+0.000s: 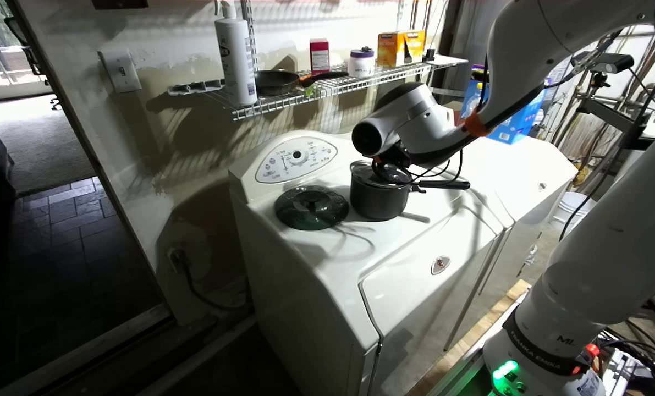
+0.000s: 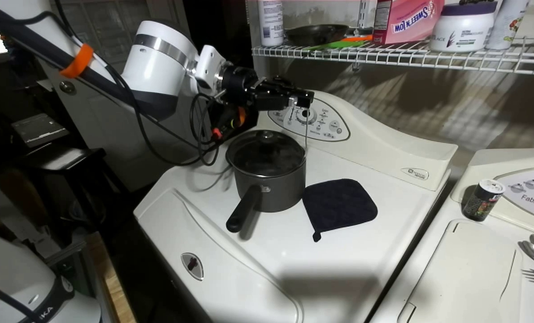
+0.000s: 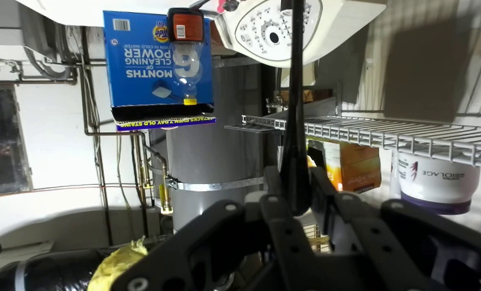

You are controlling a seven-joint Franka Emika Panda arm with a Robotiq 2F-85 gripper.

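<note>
With the gripper point(image 3: 297, 180) pinching a slender dark rod-like object point(image 3: 297, 105) at wrist-view centre, steady it clear of the lidded saucepan point(image 2: 278, 191), centre in an exterior view

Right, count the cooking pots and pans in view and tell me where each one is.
2: a grey saucepan on the white machine, and a dark frying pan on the wire shelf above. Both exterior views show them; others may be hidden.
</note>
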